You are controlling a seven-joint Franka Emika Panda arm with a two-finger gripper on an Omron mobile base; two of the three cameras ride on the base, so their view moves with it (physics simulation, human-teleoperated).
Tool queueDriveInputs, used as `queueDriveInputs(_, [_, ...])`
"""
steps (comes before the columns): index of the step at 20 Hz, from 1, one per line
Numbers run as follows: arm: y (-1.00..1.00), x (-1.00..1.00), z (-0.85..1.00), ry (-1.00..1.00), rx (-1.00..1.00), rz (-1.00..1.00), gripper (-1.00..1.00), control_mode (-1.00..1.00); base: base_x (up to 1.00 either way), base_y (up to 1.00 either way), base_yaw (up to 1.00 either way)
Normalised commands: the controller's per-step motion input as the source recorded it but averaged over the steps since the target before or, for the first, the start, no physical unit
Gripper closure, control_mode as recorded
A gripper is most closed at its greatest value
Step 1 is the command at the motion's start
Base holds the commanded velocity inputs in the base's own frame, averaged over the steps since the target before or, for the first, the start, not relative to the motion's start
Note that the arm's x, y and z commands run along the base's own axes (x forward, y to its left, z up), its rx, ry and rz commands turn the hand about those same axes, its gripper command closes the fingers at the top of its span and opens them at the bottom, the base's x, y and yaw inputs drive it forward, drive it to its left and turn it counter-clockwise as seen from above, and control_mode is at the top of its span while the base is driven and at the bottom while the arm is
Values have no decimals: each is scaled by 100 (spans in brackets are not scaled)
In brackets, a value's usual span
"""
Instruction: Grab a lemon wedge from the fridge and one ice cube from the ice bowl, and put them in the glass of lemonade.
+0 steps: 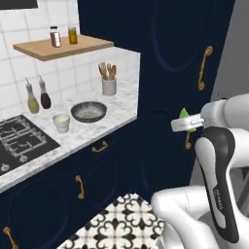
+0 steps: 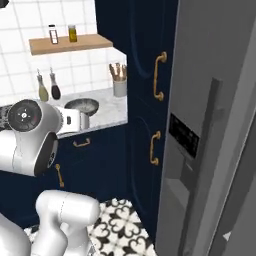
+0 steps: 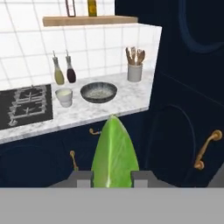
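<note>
Jaws of the gripper (image 3: pixel 112 178) stand narrowly parted, clamped on the lemon wedge (image 3: pixel 113 155), which rises green between the two dark tips; it hangs in the air before the navy cabinets (image 1: pixel 165 73). Beyond, on the marble counter (image 1: pixel 97 127), sit the ice bowl (image 1: pixel 89 111) and the glass of lemonade (image 1: pixel 61 122). At the right, the fridge (image 2: pixel 215 125) is cut off by the picture's edge. The robot's arm hides part of the bowl in the right base view.

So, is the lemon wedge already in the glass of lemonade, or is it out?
Out. The lemon wedge sits between the fingertips of the gripper, in front of the navy cabinets. The glass of lemonade stands on the counter beside the ice bowl.
</note>
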Motion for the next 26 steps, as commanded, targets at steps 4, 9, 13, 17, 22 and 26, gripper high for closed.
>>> queueDriveInputs(4, [0,0,0,0,0,0,100,100,42,30,53])
queueDriveInputs(9, [0,0,0,0,0,0,100,100,65,40,45])
queueDriveInputs(13, [0,0,0,0,0,0,100,100,85,23,37])
queueDriveInputs(17, [0,0,0,0,0,0,100,100,90,0,24])
queueDriveInputs(22, [0,0,0,0,0,0,100,100,83,0,22])
queueDriveInputs(26, [0,0,0,0,0,0,100,100,75,-1,24])
